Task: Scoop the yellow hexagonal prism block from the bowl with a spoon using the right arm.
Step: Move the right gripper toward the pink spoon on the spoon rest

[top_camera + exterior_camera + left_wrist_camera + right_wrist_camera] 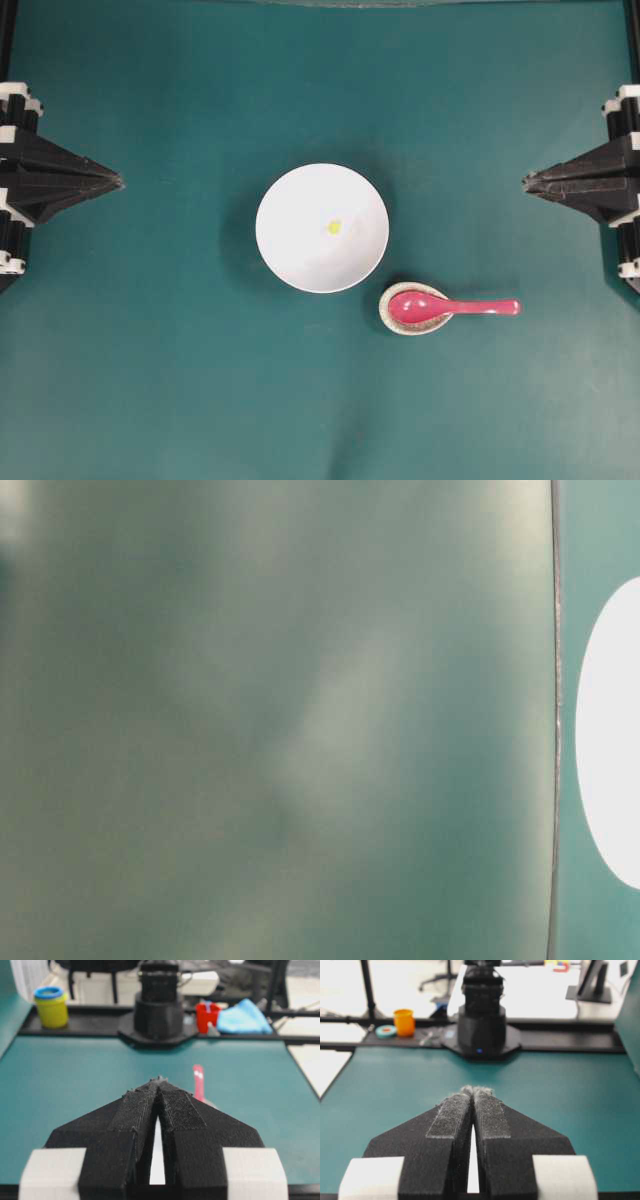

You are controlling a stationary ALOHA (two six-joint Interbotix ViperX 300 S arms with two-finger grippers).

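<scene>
The white bowl [322,228] stands in the middle of the teal table, with the tiny yellow hexagonal prism block [334,227] lying inside it. Just right and in front of the bowl, the pink-red spoon [452,307] rests with its scoop in a speckled rest [402,319], handle pointing right. My right gripper [526,181] hangs shut and empty at the right edge, well away from the spoon; its tips [477,1091] meet in the right wrist view. My left gripper [118,182] is shut and empty at the left edge, its tips [159,1080] together. The spoon handle [199,1080] peeks past the left fingers.
Beyond the table's far edges stand arm bases [158,1010] [481,1015], a yellow jar [51,1006], a red cup [207,1016], a blue cloth [243,1018] and an orange jar [404,1022]. The table-level view is blurred, showing only the bowl's white side [610,730].
</scene>
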